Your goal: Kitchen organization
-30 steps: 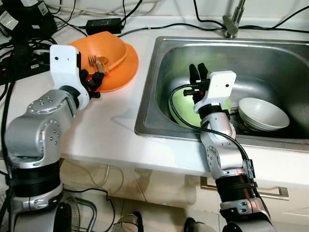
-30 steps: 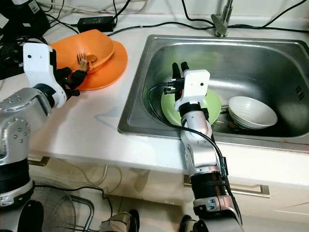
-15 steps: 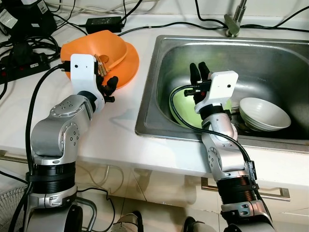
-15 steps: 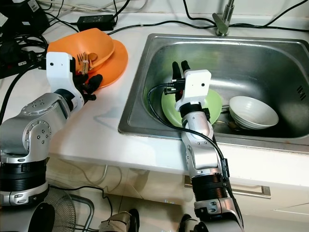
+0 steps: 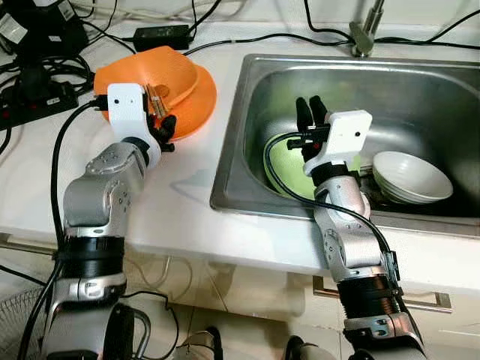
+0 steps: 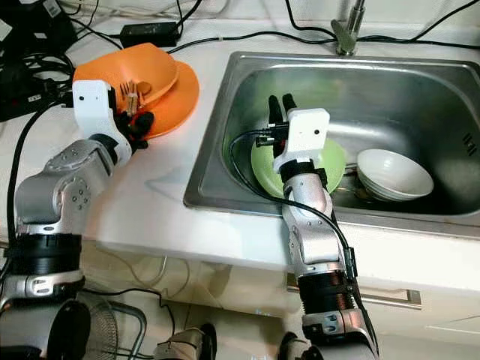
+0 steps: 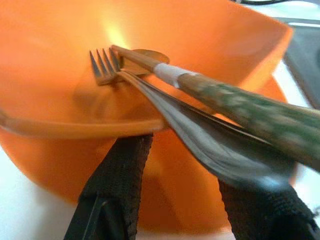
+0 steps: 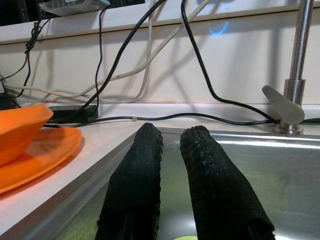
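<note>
I have the left gripper [image 7: 172, 210] up against the near side of the orange bowl [image 5: 161, 71], which sits on an orange plate [image 5: 196, 109] on the white counter [image 5: 176, 195] left of the sink [image 5: 262, 75]. In the left wrist view its fingers [image 7: 117, 185] stand apart, the cutlery handles slanting over the right-hand one, with nothing clamped between them as far as I can tell. A fork [image 7: 107, 67] and a wooden-handled utensil [image 7: 220, 97] lie in the bowl, heads down at the bottom and handles running back over the near rim at a slant toward my gripper. So the long axis points at an angle to my line of approach, and the handles slant across the gap between the fingers. I judge I would have to lift slightly before closing on them.

The right gripper [image 5: 310, 112] hangs over the sink, above the green plate [image 5: 281, 169], fingers close together and holding nothing. A white bowl [image 5: 409, 176] sits to the right of that plate. The left arm is plainly the nearer one for the cutlery
</note>
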{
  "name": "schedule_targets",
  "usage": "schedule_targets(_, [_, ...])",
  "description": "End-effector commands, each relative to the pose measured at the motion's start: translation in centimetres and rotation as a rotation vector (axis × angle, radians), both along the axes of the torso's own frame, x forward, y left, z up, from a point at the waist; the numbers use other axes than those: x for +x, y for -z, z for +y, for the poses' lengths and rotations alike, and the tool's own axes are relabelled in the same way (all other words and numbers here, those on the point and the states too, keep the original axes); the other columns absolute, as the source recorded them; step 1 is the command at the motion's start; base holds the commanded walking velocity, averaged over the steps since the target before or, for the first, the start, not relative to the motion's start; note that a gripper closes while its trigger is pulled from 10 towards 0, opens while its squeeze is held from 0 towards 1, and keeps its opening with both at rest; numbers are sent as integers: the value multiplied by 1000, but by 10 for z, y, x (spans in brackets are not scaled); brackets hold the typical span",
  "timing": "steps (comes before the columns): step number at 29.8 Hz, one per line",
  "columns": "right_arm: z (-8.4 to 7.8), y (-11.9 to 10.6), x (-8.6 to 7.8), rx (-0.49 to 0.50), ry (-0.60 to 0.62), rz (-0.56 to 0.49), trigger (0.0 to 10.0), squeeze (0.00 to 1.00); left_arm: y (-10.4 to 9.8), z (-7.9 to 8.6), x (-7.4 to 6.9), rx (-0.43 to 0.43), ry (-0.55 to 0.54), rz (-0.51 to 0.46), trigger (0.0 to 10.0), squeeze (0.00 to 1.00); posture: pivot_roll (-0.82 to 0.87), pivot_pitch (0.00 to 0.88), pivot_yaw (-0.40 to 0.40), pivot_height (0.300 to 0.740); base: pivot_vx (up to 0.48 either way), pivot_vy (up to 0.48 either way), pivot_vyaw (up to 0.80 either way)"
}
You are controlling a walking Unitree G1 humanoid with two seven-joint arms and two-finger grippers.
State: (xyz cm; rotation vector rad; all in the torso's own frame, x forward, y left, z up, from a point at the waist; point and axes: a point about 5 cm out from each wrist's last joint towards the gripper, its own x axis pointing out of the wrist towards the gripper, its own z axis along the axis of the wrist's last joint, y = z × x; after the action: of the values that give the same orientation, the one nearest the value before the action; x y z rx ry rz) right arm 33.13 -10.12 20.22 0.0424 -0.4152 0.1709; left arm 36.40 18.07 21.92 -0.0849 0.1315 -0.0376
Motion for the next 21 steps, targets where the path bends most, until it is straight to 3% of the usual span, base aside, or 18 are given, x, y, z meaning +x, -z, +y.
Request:
schedule_targets(1, [-7, 31, -2, 17, 19, 123, 10000, 0, -2, 5, 5, 2, -33, -10, 10000, 0, 188, 178, 130, 740, 0, 0, 0])
schedule_targets(10, [-7, 30, -2, 15, 23, 122, 10000, 0, 9, 13, 22, -10, -57, 45, 10000, 0, 173, 170, 138, 740, 0, 0, 0])
schedule_targets(14, [-7, 30, -2, 14, 24, 119, 10000, 0, 21, 16, 24, -41, -54, 161, 10000, 0, 167, 163, 142, 740, 0, 0, 0])
schedule_targets(15, [-7, 30, -3, 13, 25, 119, 10000, 0, 28, 14, 23, -59, -27, 236, 10000, 0, 169, 157, 145, 740, 0, 0, 0])
schedule_targets(21, [-7, 31, -3, 12, 24, 118, 10000, 0, 32, 21, 12, -69, 29, 365, 10000, 0, 182, 145, 160, 740, 0, 0, 0])
